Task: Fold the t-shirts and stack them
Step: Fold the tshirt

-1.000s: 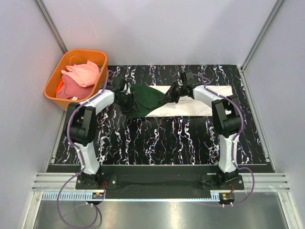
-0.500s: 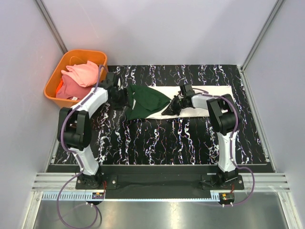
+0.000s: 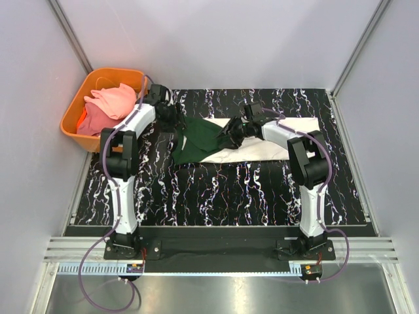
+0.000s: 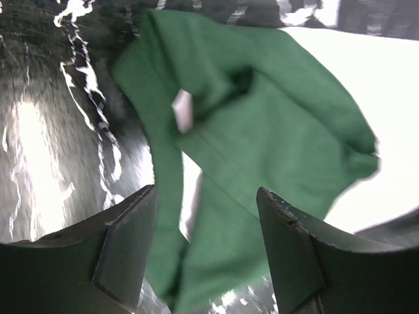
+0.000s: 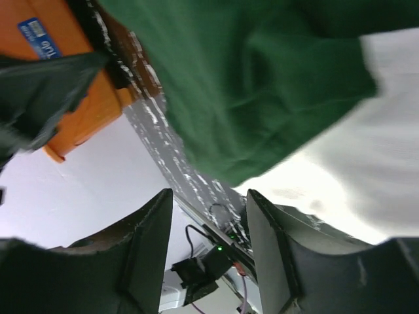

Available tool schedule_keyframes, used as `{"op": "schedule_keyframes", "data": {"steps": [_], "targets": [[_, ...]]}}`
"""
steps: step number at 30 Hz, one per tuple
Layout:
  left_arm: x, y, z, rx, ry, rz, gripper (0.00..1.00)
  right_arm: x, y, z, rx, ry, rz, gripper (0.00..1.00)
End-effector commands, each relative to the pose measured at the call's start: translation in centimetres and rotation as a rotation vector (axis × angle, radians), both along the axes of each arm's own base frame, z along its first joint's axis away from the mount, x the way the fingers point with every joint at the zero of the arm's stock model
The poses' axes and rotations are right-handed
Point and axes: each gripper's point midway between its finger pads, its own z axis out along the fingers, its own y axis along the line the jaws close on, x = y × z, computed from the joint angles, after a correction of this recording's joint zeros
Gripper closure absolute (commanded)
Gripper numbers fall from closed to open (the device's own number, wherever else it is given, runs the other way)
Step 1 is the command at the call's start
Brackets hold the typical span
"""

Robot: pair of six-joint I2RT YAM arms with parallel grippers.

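Orange basket sits just beside the black marbled mat.

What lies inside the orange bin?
A light pink t-shirt lies crumpled over a darker pink one in the orange bin. A bright orange-red cloth peeks out beneath them.

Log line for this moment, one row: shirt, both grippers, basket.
cream tee: on mat, green sleeve toward orange basket | left gripper: open, empty | right gripper: open, over sleeve | pink tees: in basket

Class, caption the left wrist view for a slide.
Open left gripper over the dark green sleeve of the cream tee.
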Motion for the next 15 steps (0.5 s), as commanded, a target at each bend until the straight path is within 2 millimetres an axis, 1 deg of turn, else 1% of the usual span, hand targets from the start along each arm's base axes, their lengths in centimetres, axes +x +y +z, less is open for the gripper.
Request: {"op": "schedule_keyframes", "data": {"steps": [1,3,4,6,7,10,14,15], "targets": [[1.8,-0.1,0.3,0.009,-0.053,-0.057,0.32,1.3,2.6,1.8,0.038,-0.026,-0.019,0.43],[2.3,-0.2,0.0,0.011,-0.06,-0.07,0.32,1.6,3.5,1.8,0.036,-0.032,-0.017,0.43],[2.4,-0.3,-0.5,0.013,-0.054,-0.076,0.32,1.8,3.5,1.7,0.033,-0.027,-0.028,0.42],[2.8,-0.3,-0.9,0.013,-0.054,-0.074,0.32,1.8,3.9,1.3,0.029,-0.018,-0.033,0.42],[2.9,-0.4,-1.4,0.008,-0.047,-0.071,0.32,1.8,3.9,1.2,0.026,-0.013,-0.041,0.43],[3.3,-0.7,-1.8,-0.013,-0.039,-0.068,0.35,1.4,3.8,0.6,0.019,0.004,-0.043,0.43],[3.5,-1.2,-1.8,-0.034,-0.046,-0.065,0.38,0.5,3.5,-0.1,0.008,0.023,-0.038,0.43],[3.5,-1.3,-1.9,-0.041,-0.042,-0.067,0.41,0.2,3.3,-0.3,0.004,0.033,-0.038,0.43]]}}
